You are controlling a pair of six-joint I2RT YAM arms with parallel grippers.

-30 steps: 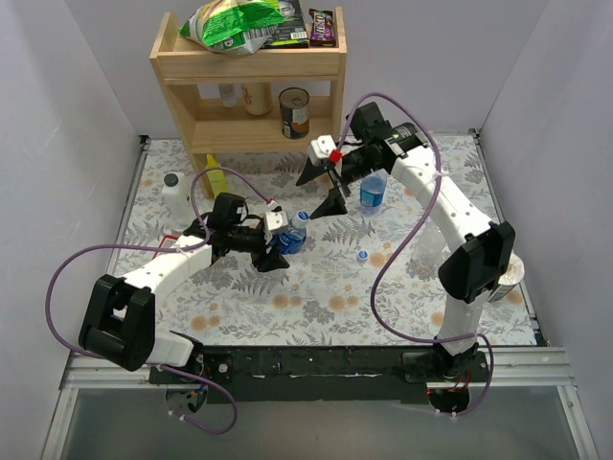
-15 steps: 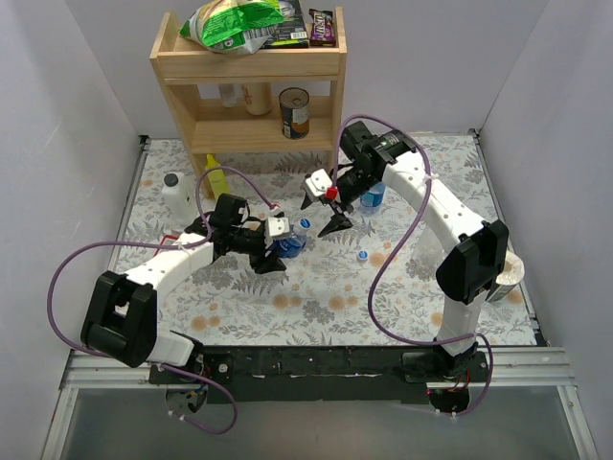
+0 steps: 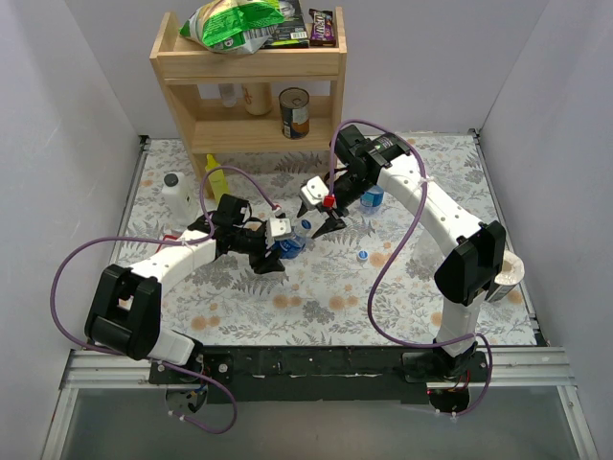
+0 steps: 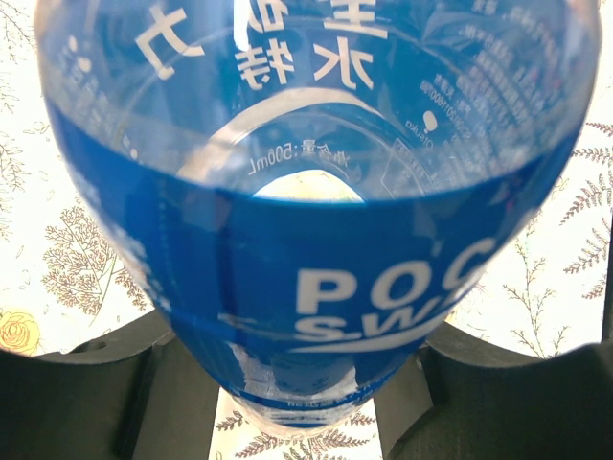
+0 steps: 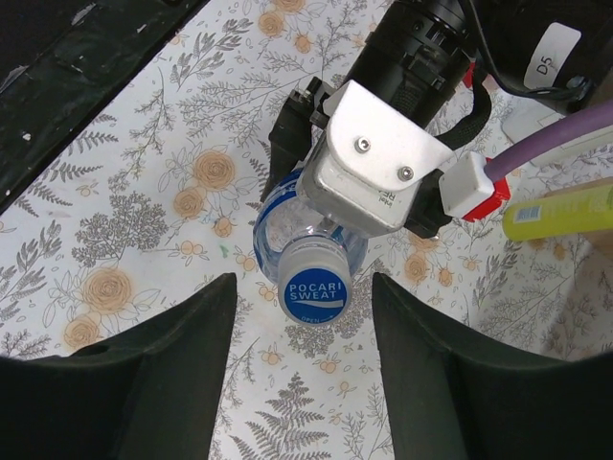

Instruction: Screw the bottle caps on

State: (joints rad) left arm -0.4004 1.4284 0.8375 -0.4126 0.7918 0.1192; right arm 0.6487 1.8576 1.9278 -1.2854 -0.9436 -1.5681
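Left end effector [image 3: 275, 251] pinches a bottle [image 4: 306, 240] with its cap [image 5: 314, 292] on; right end effector [image 5: 303, 305], spread, straddles it. Likely untightened; a second cap [image 3: 363, 256] lies loose.

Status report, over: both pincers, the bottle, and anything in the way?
Left pincer shut on bottle. Right pincer open, straddling the blue cap on its neck, not touching. Nothing in between. Over.

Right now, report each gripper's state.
Left gripper: closed on the blue-labelled bottle.
Right gripper: open, either side of that bottle's blue cap.
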